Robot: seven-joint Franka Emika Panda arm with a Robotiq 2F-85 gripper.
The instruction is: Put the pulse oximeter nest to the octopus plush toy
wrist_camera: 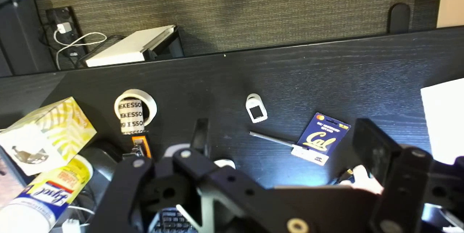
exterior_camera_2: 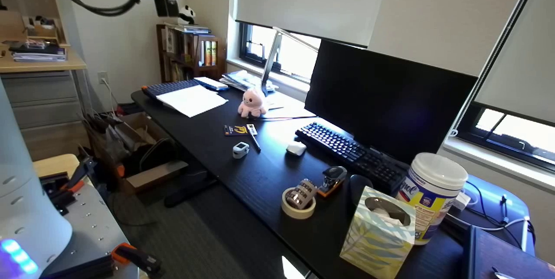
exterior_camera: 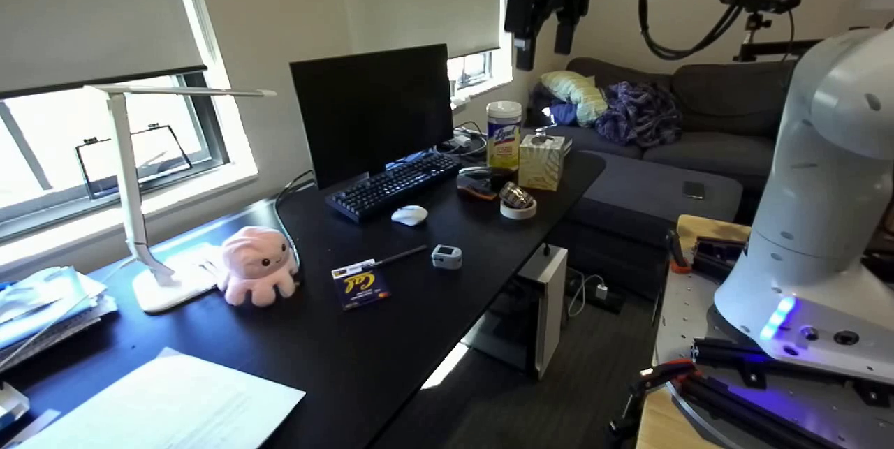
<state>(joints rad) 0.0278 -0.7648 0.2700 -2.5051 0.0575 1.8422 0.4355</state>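
Note:
The pulse oximeter, a small pale grey-white clip with a dark screen, lies on the black desk in both exterior views (exterior_camera: 447, 258) (exterior_camera_2: 240, 150) and in the wrist view (wrist_camera: 256, 108). The pale-pink octopus plush toy sits upright near the lamp base in both exterior views (exterior_camera: 258, 266) (exterior_camera_2: 252, 103). In the wrist view only a bright part of the plush (wrist_camera: 364, 182) shows, the rest hidden behind the gripper. My gripper (exterior_camera: 545, 47) is high above the desk, fingers pointing down. Its fingers are wide apart with nothing between them in the wrist view (wrist_camera: 283, 124).
A blue Cal card (exterior_camera: 360, 288) and a pen (exterior_camera: 401, 254) lie between the oximeter and plush. A mouse (exterior_camera: 410, 215), keyboard (exterior_camera: 391, 183), monitor (exterior_camera: 374, 114), tape roll (exterior_camera: 518, 210), tissue box (exterior_camera: 541, 163), Lysol canister (exterior_camera: 503, 135), lamp (exterior_camera: 126, 177) and papers (exterior_camera: 174, 407) stand around.

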